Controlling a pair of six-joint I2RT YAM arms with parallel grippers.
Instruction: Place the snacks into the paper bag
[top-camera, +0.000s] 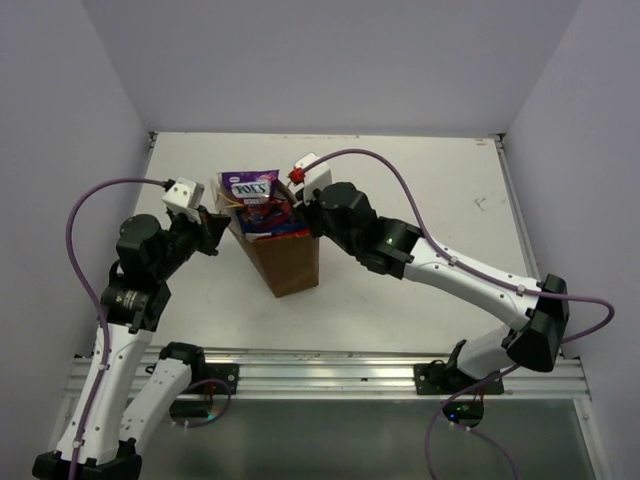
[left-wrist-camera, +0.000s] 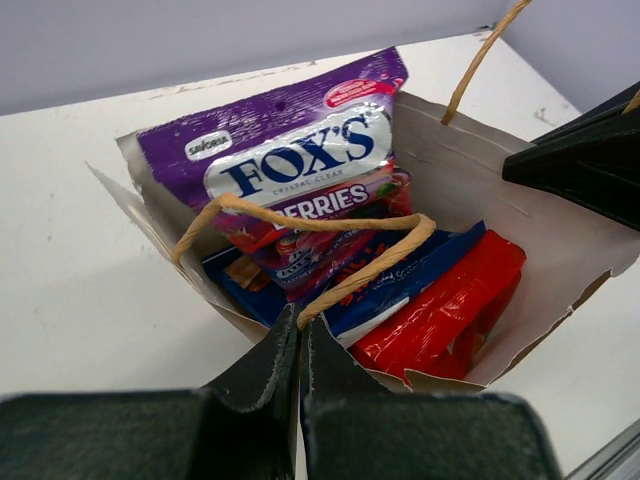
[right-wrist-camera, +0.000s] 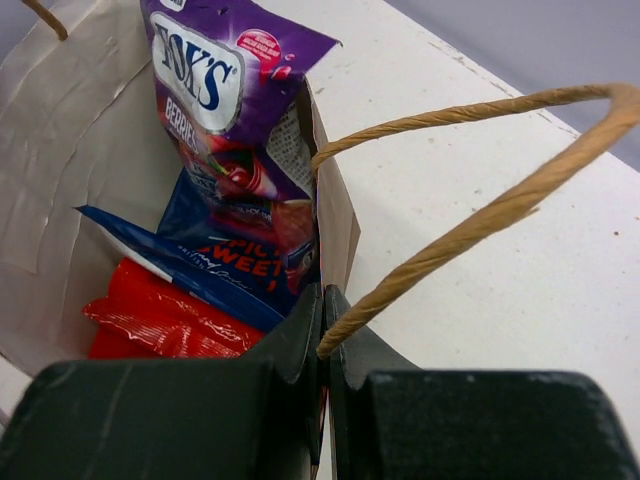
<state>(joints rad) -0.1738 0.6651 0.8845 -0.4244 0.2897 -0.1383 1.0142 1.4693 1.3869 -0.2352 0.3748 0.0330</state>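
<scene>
The brown paper bag (top-camera: 290, 262) stands upright mid-table, its mouth held open from both sides. My left gripper (top-camera: 222, 228) is shut on the bag's left rim (left-wrist-camera: 298, 330). My right gripper (top-camera: 305, 212) is shut on the opposite rim (right-wrist-camera: 323, 305). The purple Fox's packet (left-wrist-camera: 300, 160) stands inside the bag and sticks out above the rim (right-wrist-camera: 215, 90). Below it lie the blue packet (left-wrist-camera: 420, 275) and the red packet (left-wrist-camera: 450, 305), both also in the right wrist view (right-wrist-camera: 220, 265) (right-wrist-camera: 160, 315). I cannot make out a fourth packet.
The bag's string handles arch over its mouth (left-wrist-camera: 300, 225) and outward past the right gripper (right-wrist-camera: 480, 210). The white table (top-camera: 430, 200) is walled on three sides, with a metal rail (top-camera: 330, 365) at the near edge.
</scene>
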